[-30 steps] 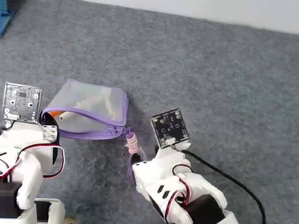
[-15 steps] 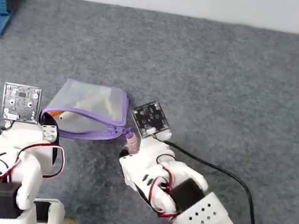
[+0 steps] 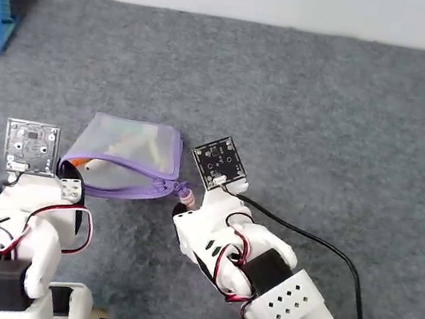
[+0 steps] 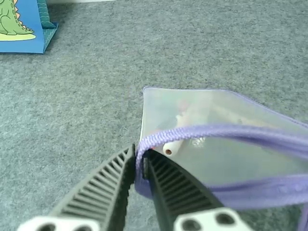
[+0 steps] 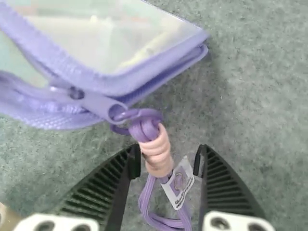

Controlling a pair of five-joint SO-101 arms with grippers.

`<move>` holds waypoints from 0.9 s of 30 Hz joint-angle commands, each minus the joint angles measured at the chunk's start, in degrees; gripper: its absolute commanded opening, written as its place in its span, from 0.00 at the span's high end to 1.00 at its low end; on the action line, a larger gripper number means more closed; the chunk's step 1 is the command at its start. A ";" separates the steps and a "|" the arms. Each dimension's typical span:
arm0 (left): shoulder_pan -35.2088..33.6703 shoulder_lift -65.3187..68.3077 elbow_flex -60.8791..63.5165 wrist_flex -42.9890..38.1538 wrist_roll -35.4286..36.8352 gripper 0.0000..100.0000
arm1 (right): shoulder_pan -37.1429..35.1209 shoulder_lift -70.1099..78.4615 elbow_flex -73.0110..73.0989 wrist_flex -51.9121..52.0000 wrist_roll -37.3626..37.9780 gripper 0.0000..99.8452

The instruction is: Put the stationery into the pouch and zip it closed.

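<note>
Two pincers, one pouch (image 3: 128, 158) between them on grey carpet (image 3: 326, 105). Left pincer (image 4: 139, 166): pinched tight on the purple zip tape at the pouch's end corner, jaws all but meeting with only the tape between them. Just beyond its fingertips, the clear pouch lying flat with its mouth gaping, upper and lower zip edges apart. Inside, close to those fingertips, stationery (image 4: 172, 147): a pale, tube-like end, perhaps a pen, the rest too hazy through the plastic to name. Far off past the left pincer, by the wall, a blue box (image 4: 19, 24).

Right pincer (image 5: 167, 150): parted, holds nothing, sits low over the carpet at the pouch's other end. Straddles a pink bead (image 5: 158, 151) threaded on the purple pull cord (image 5: 144, 126), with a gap to either finger. Just ahead of its fingertips, the zip slider (image 5: 91, 101), parked at that end of the pouch. Further back between the fingers, toward the wrist, a small tag (image 5: 177, 185) hanging from the same cord.
</note>
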State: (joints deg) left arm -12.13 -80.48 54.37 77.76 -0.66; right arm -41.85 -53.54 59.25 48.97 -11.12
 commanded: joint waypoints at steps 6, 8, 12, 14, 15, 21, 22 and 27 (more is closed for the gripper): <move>-0.35 0.35 -0.48 -1.85 0.26 0.99 | 0.57 0.57 -2.90 -1.01 0.70 0.93; -0.35 0.35 -0.48 -1.85 0.26 0.99 | 0.57 0.66 -2.90 -1.01 0.70 0.90; -0.35 0.35 -0.48 -1.85 0.26 0.99 | 0.57 0.66 -2.81 -1.01 0.53 0.84; -0.35 0.35 -0.48 -1.85 0.26 0.99 | 0.57 0.66 -2.81 -1.01 0.53 0.84; -0.35 0.35 -0.48 -1.85 0.26 0.99 | 0.57 0.66 -2.81 -1.01 0.62 0.84; -0.35 0.35 -0.48 -1.85 0.26 0.99 | 0.57 0.75 -2.81 -1.27 0.79 0.84; -0.35 0.35 -0.48 -1.85 0.26 0.99 | 0.57 0.75 -2.73 -2.15 0.79 0.86; -0.35 0.35 -0.48 -1.85 0.26 0.99 | 0.48 0.75 0.53 -7.34 4.13 0.96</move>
State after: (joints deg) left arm -12.13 -80.48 54.37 77.76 -0.66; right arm -41.76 -53.54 59.69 44.66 -9.54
